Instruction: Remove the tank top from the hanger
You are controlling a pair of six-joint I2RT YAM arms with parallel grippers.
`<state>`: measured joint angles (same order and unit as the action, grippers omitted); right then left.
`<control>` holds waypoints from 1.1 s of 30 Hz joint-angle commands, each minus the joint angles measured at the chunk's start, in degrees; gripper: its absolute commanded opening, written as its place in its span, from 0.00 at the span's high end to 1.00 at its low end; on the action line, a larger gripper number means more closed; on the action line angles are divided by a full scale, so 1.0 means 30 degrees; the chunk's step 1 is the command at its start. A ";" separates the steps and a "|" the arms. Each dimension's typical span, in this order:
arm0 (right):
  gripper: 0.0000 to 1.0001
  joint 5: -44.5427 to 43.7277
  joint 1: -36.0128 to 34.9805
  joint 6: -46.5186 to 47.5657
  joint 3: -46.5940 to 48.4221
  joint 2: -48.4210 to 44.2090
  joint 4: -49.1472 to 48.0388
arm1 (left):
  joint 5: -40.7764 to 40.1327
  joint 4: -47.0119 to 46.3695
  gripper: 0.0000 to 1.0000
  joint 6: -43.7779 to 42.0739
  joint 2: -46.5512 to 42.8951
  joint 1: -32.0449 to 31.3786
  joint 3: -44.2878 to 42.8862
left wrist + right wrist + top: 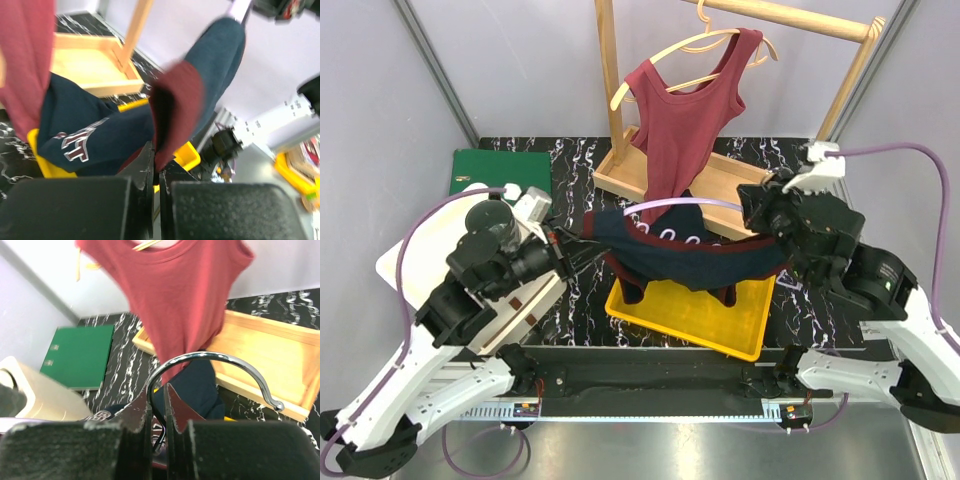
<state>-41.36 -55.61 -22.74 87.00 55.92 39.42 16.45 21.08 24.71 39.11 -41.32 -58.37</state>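
Maroon lettering on the tank top (85, 131) is unreadable. My left end effector (156, 172) clamps its shoulder strap; my right end effector (158, 399) clamps the hanger hook (216, 358).

A flat green folder (501, 172) lies at the far left of the black, white-veined marble tabletop (578, 160); a yellow plastic tray (700, 320) sits near the front edge; behind it, a pale wooden rack (610, 80), hung with a red sleeveless top (685, 120).

Tank top (720, 262) navy, maroon trim; hanging top (685, 110) red; bin (700, 318) yellow; tabletop (578, 165) black, white-veined.
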 commanded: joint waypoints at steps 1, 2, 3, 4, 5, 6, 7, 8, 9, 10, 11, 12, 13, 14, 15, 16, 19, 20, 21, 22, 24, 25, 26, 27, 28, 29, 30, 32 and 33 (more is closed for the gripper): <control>1.00 -0.3083 -0.0094 -0.1497 -0.1458 -0.2315 -0.1626 | -0.2902 -0.1138 1.00 0.0377 -0.1636 -0.0054 0.0295; 1.00 -0.3464 -0.0065 -0.1762 -0.1838 -0.2699 -0.1626 | -0.3165 -0.1283 1.00 0.0464 -0.1815 -0.0026 0.0383; 1.00 -0.4019 -0.0065 -0.1997 -0.2480 -0.3051 -0.1655 | -0.3632 -0.1372 1.00 0.0523 -0.1991 -0.0025 0.0529; 1.00 -0.4256 -0.0065 -0.2608 -0.2777 -0.3721 -0.1684 | -0.3724 -0.1460 1.00 0.0581 -0.2196 -0.0025 0.0647; 1.00 -0.4375 -0.0065 -0.2876 -0.3070 -0.4076 -0.1801 | -0.3638 -0.1693 1.00 0.0640 -0.2198 -0.0025 0.0735; 1.00 -0.4173 -0.0065 -0.3081 -0.3682 -0.4370 -0.2498 | -0.3289 -0.1753 1.00 0.0699 -0.2111 -0.0054 0.0736; 1.00 -0.3881 -0.0065 -0.3373 -0.4065 -0.4924 -0.3114 | -0.3082 -0.1783 1.00 0.0757 -0.1762 -0.0055 0.0707; 1.00 -0.3472 -0.0094 -0.3492 -0.4388 -0.5074 -0.3729 | -0.2761 -0.1928 1.00 0.0874 -0.1526 -0.0055 0.0677; 1.00 -0.2395 -0.0065 -0.3639 -0.4913 -0.5134 -0.5127 | -0.2004 -0.2045 1.00 0.0933 -0.0973 -0.0026 0.0619; 1.00 -0.1775 -0.0094 -0.3785 -0.5063 -0.4960 -0.5896 | -0.1561 -0.2395 1.00 0.0992 -0.0677 -0.0025 0.0618; 1.00 -0.1160 -0.0065 -0.3844 -0.5152 -0.4756 -0.6628 | -0.0687 -0.2659 1.00 0.1253 -0.0413 -0.0025 0.0589; 1.00 0.0181 -0.0065 -0.3874 -0.5153 -0.4522 -0.8231 | -0.0243 -0.2865 1.00 0.1372 0.0140 -0.0054 0.0618; 1.00 0.0919 -0.0094 -0.3990 -0.5211 -0.4055 -0.9146 | 0.0168 -0.3331 1.00 0.1489 0.0407 -0.0055 0.0560; 1.00 0.1594 -0.0094 -0.4166 -0.5211 -0.3789 -1.0025 | 0.1013 -0.3539 1.00 0.1780 0.0729 -0.0026 0.0531; 1.00 0.2819 -0.0065 -0.4341 -0.5153 -0.3526 -1.1803 | 0.1398 -0.3744 1.00 0.1899 0.1283 -0.0054 0.0473; 1.00 0.3411 -0.0065 -0.4691 -0.5008 -0.2827 -1.2546 | 0.1750 -0.4094 1.00 0.2045 0.1549 -0.0055 0.0443; 1.00 0.4995 -0.0094 -0.5482 -0.3779 -0.1333 -1.4687 | 0.2602 -0.4710 1.00 0.2602 0.2312 -0.0084 0.0530; 1.00 0.5347 -0.0065 -0.5573 -0.3457 -0.1007 -1.5301 | 0.2836 -0.4800 1.00 0.2806 0.2430 -0.0113 0.0589; 1.00 0.5989 -0.0065 -0.5661 -0.3280 -0.0511 -1.6323 | 0.2925 -0.4858 1.00 0.2866 0.2634 -0.0142 0.0589; 1.00 0.6256 -0.0065 -0.5545 -0.2959 -0.0274 -1.6478 | 0.2955 -0.4917 1.00 0.2896 0.2723 -0.0172 0.0531; 1.00 0.6785 -0.0094 -0.4904 -0.1641 0.0108 -1.5899 | 0.3014 -0.4859 1.00 0.2809 0.3044 -0.0201 0.0035; 1.00 0.6844 -0.0065 -0.4639 -0.1405 0.0081 -1.5662 | 0.3072 -0.4801 1.00 0.2634 0.3249 -0.0172 -0.0403; 1.00 0.6584 -0.0065 -0.4317 -0.1055 -0.0007 -1.4847 | 0.3275 -0.4655 1.00 0.2575 0.3454 -0.0172 -0.1683; 1.00 0.6204 -0.0065 -0.3560 -0.0877 -0.0327 -1.4288 | 0.3538 -0.4393 1.00 0.2545 0.4095 -0.0230 -0.2595; 1.00 0.5736 -0.0094 -0.3320 -0.0847 -0.0620 -1.3760 | 0.3889 -0.4245 1.00 0.2487 0.4449 -0.0259 -0.3532; 1.00 0.4774 -0.0065 -0.3028 -0.1223 -0.1087 -1.3262 | 0.4473 -0.4244 1.00 0.2486 0.4772 -0.0318 -0.5369; 1.00 0.4272 -0.0065 -0.2474 -0.1604 -0.2107 -1.3257 | 0.4652 -0.4273 1.00 0.2457 0.5355 -0.0463 -0.6286; 1.00 0.2579 -0.0065 -0.2060 -0.2864 -0.3428 -1.2444 | 0.5236 -0.4273 1.00 0.2369 0.6321 -0.0552 -0.9089; 1.00 0.2045 -0.0094 -0.1594 -0.3158 -0.4682 -1.2292 | 0.5443 -0.4273 1.00 0.2427 0.6705 -0.0582 -1.0036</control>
<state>-26.09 -55.81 -32.49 79.40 52.36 2.42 26.83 15.07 31.99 57.04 -42.28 -73.78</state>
